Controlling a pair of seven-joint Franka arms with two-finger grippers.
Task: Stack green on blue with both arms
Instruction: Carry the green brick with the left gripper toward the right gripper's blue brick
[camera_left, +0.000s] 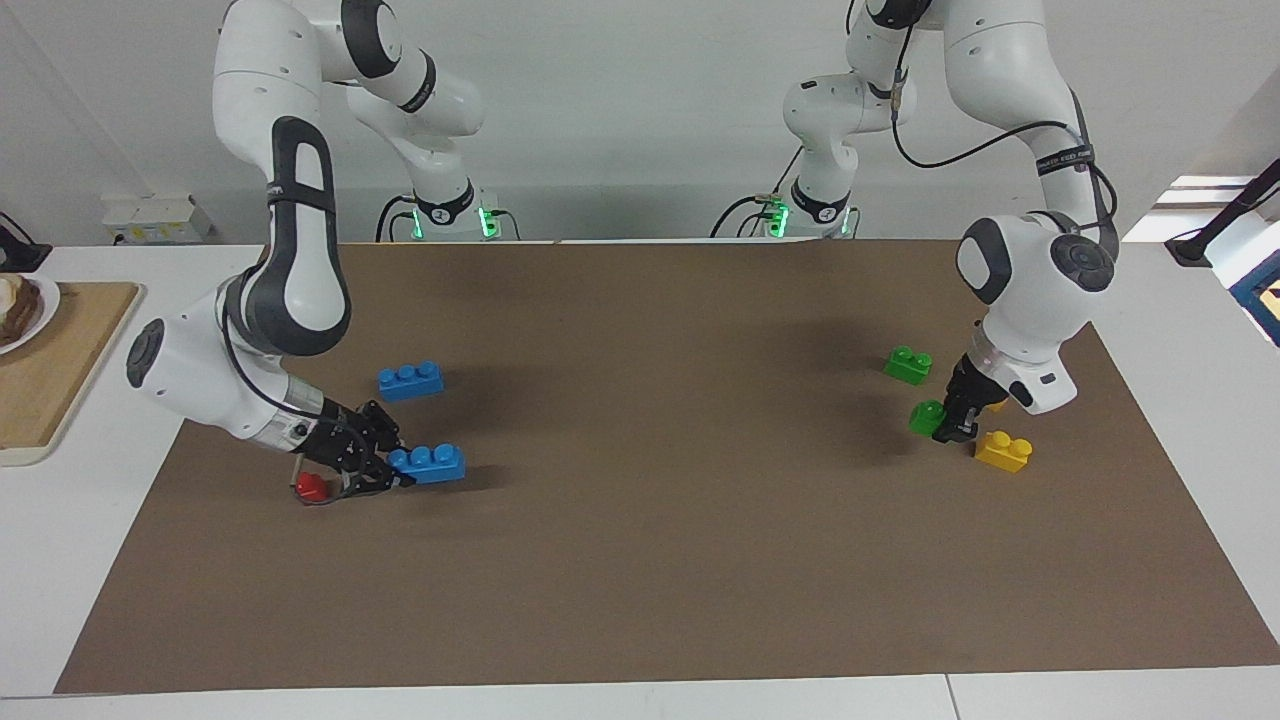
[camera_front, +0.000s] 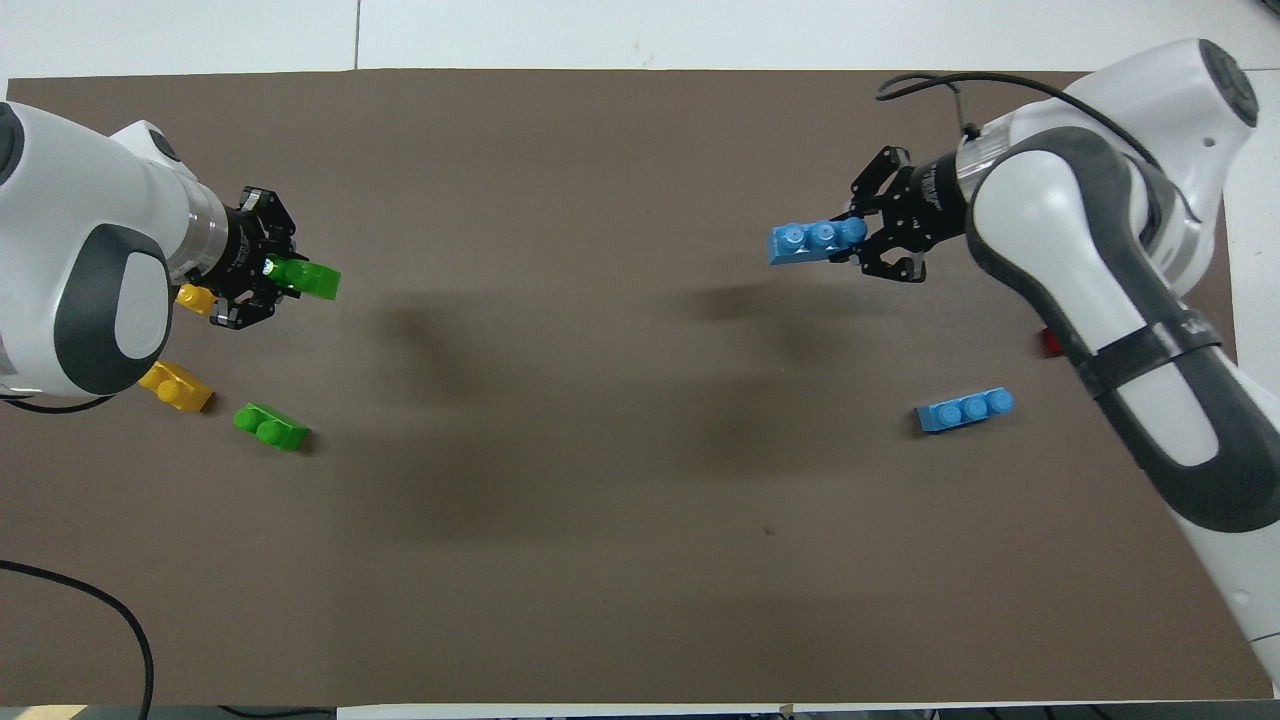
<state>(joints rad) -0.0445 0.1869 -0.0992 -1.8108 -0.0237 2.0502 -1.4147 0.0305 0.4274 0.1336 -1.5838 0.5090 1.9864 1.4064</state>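
My right gripper (camera_left: 398, 472) (camera_front: 860, 238) is shut on the end of a blue three-stud brick (camera_left: 432, 463) (camera_front: 812, 240), held low over the mat at the right arm's end. My left gripper (camera_left: 947, 424) (camera_front: 284, 276) is shut on a green two-stud brick (camera_left: 927, 416) (camera_front: 312, 281), held low over the mat at the left arm's end. A second blue brick (camera_left: 410, 380) (camera_front: 965, 410) lies on the mat, nearer to the robots than the held one. A second green brick (camera_left: 908, 364) (camera_front: 270, 428) lies on the mat by the left gripper.
A yellow brick (camera_left: 1003, 450) (camera_front: 177, 387) lies beside the left gripper, and another yellow one (camera_front: 193, 297) shows partly under that arm. A red brick (camera_left: 312, 487) (camera_front: 1050, 343) lies by the right gripper. A wooden board (camera_left: 50, 380) with a plate sits off the mat.
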